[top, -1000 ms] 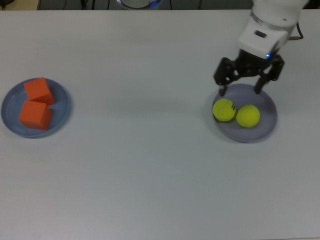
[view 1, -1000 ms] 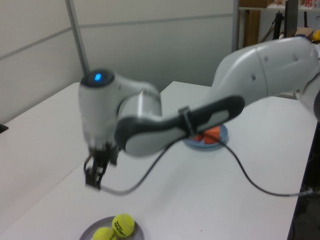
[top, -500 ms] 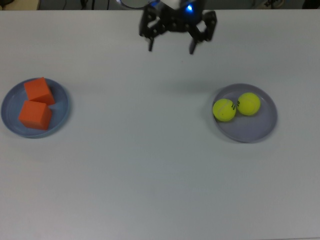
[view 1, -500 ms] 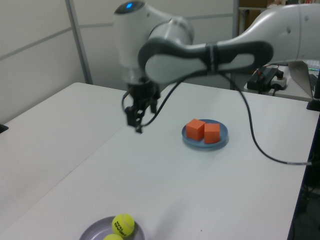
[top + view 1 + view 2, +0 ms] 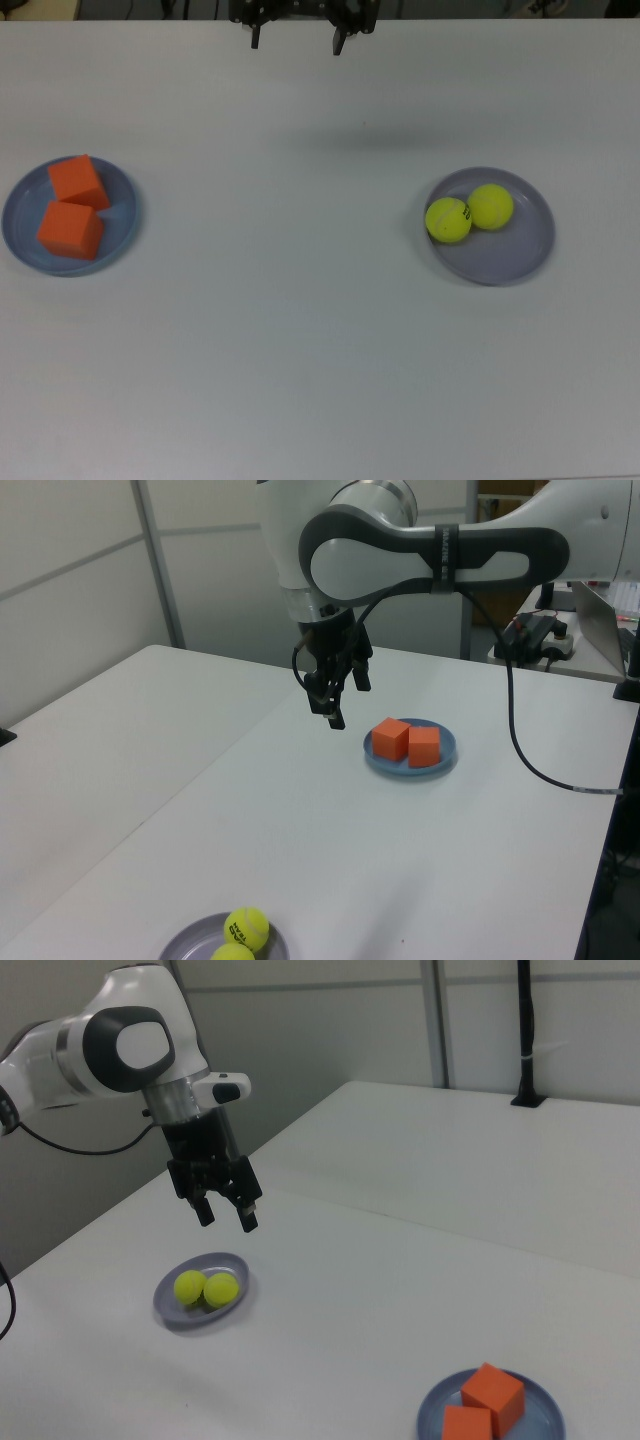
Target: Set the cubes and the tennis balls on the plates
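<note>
Two orange cubes (image 5: pixel 72 207) (image 5: pixel 407 742) (image 5: pixel 482 1406) rest on a blue plate (image 5: pixel 125 222) (image 5: pixel 447 752) (image 5: pixel 545 1410) at the top view's left. Two yellow tennis balls (image 5: pixel 468 214) (image 5: pixel 240 937) (image 5: pixel 206 1288) lie touching on a grey-blue plate (image 5: pixel 520 250) (image 5: pixel 180 946) (image 5: pixel 170 1305) at the top view's right. My gripper (image 5: pixel 296 40) (image 5: pixel 342 702) (image 5: pixel 227 1216) hangs open and empty high above the table, near the top view's upper edge, between the two plates. Only its fingertips show in the top view.
The white table (image 5: pixel 300 330) stretches between the plates. A black cable (image 5: pixel 520 750) loops from the arm over the table's edge in the left view. A black post (image 5: pixel 528 1040) stands at the far edge in the right view.
The gripper rose from the tennis ball plate and swung away to the top view's upper middle. One ball rolled up beside the other on the plate.
</note>
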### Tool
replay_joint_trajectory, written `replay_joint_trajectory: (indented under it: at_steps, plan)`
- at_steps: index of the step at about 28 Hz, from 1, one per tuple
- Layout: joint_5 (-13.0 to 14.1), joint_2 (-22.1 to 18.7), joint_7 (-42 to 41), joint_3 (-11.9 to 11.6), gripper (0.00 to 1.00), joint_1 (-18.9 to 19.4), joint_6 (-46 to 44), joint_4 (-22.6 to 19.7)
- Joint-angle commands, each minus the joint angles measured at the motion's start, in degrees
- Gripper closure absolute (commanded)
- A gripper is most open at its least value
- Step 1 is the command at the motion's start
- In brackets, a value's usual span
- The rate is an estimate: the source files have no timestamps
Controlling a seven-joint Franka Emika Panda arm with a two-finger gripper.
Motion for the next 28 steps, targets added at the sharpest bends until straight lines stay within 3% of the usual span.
replay_joint_trajectory:
  at_steps: [1,28]
  plan:
    - [3.4,-0.8,-1.0,-1.8,0.00,0.0,-1.1,-0.2]
    - [4.1,-0.4,-1.3,-2.0,0.00,-0.1,4.3,-0.2]
